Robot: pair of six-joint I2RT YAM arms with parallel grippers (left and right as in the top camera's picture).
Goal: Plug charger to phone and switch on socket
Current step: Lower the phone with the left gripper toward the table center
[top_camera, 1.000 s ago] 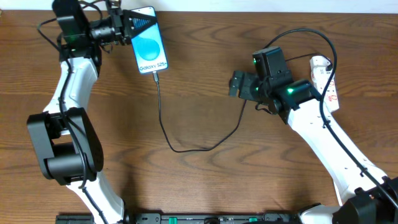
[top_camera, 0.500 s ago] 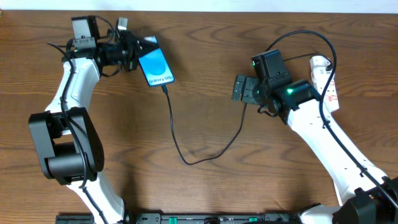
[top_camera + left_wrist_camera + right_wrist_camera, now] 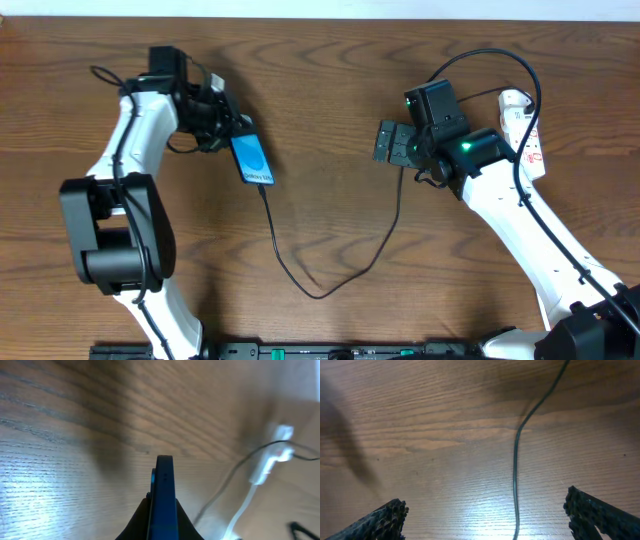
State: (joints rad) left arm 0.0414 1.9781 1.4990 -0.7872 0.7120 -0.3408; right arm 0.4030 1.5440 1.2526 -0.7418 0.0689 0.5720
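your left gripper (image 3: 230, 128) is clamped on the phone (image 3: 252, 160), gripping it by its top end at the upper left of the table (image 3: 330, 80). in the left wrist view you see the phone edge-on, a thin blue-dark slab standing straight up between the fingers (image 3: 137, 521), which press on it from both sides. from overhead the blue screen looks narrow and slanted, so the phone is tilted in the grip. whether its lower end touches the wood, i can't tell. the charger (image 3: 320, 292) sits plugged into the phone's lower end, and from there the thin black cable drops toward the near edge, curls into a loop on the table and climbs back up toward the right arm. your right gripper (image 3: 388, 143) is spread wide and holds nothing. in its wrist view the two textured fingertips sit at the bottom corners, and the cable runs along the wood between them, nearer the right one, touching neither. the socket (image 3: 528, 135) lies at the far right of the table, partly hidden behind the right arm, well apart from both grippers, with its white cord (image 3: 512, 100) at the near end. its switch is too small to read.
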